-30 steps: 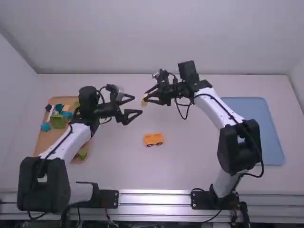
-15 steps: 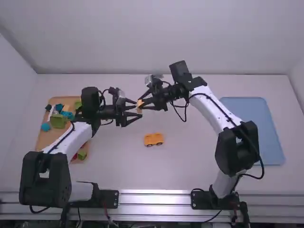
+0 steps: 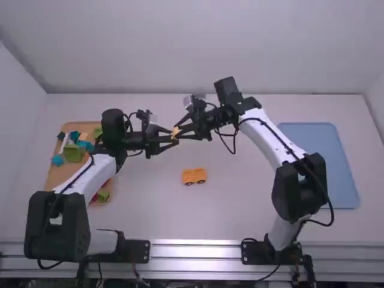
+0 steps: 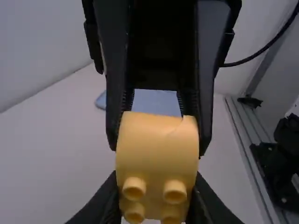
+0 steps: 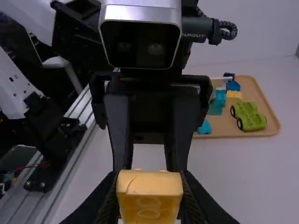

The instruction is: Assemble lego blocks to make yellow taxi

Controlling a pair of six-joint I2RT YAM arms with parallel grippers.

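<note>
The left pincer point(image 3: 174, 137) and the right pincer point(image 3: 177, 131) both pinch one yellow block point(image 4: 156, 149), held above the middle of the counter point(image 3: 144, 210). An orange-yellow wheeled block point(image 3: 194, 175) rests on the counter, nearer than the pincers. A tan tray point(image 3: 57, 174) containing assorted blocks is positioned at left; a blue tray point(image 3: 318, 162) is positioned at right.

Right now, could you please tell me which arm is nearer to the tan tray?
Left. The left arm extends over the tan tray; the right arm is well away, near the blue tray.
</note>
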